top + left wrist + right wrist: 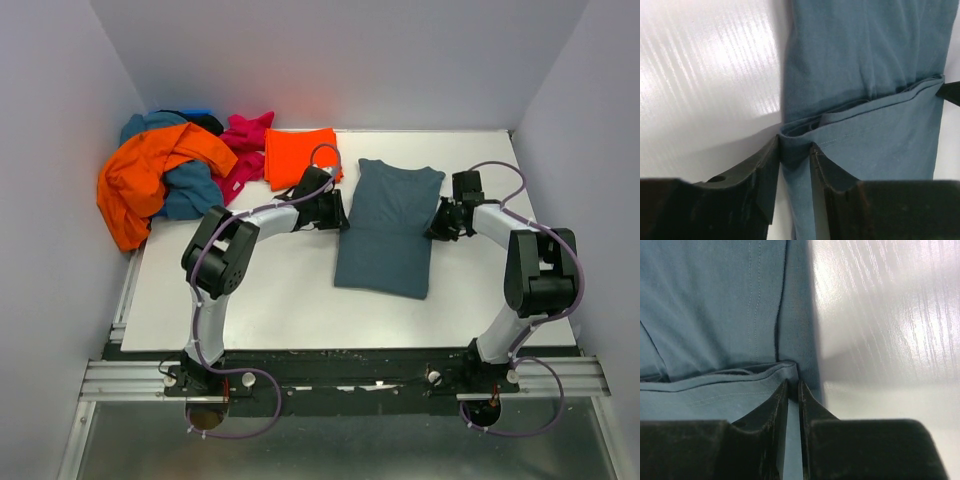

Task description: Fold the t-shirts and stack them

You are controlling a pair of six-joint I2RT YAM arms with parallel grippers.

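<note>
The left claw (794, 150) has its dark, scuffed jaws still partly open, closing on a bunched fold at one edge of the slate shirt (385, 225), the cloth between them; the right claw (793, 387) has its jaws nearly together, clamped on the doubled hem at the shirt's opposite edge; the shirt is soft matte knit with fine stitch lines, and a layer folded across it shows a stacked, slightly gaping edge in both wrist views; in the top view it lies flat at the middle of the frame as a tall oblong, a little wider at the bottom; around it the white table (260, 300) is smooth, with a faint grain and glare; at upper centre lies an orange-red shirt (298, 155), a neat folded square; at upper left slumps a rumpled pile (165, 180) of orange, teal, magenta and blue cloth.
</note>
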